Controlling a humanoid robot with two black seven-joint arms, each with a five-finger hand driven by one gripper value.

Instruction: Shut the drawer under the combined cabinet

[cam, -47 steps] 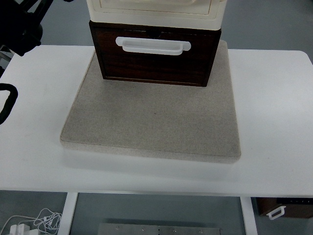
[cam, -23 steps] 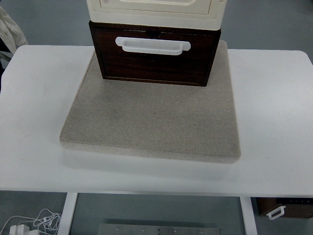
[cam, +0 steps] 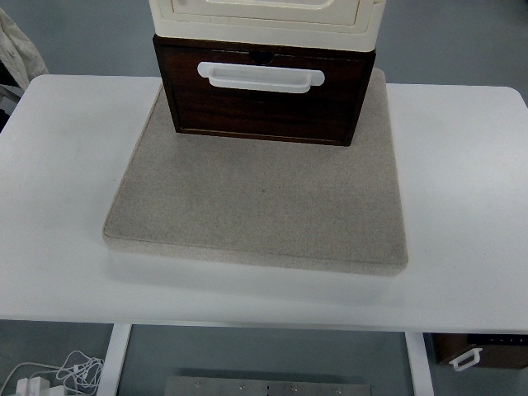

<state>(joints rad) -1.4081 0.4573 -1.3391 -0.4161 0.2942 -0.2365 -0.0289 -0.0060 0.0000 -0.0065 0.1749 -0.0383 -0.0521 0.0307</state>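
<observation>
The drawer (cam: 264, 99) is showing dark brown wood grain with a white handle (cam: 264, 77). The cabinet (cam: 264, 18) above is looking cream. The mat (cam: 260, 202) is showing speckled grey-beige, lying on a plain white table (cam: 66, 165).

A dark brown drawer (cam: 264, 103) with a wood-grain front and slight sheen carries a smooth, glossy white plastic handle (cam: 260, 77). Above it, the cream cabinet (cam: 266, 18) looks like smooth moulded plastic. Both stand on a grey-beige mat (cam: 256, 202), matt and finely rough, possibly felt or foam. The white table (cam: 66, 165) is smooth and matt.
</observation>
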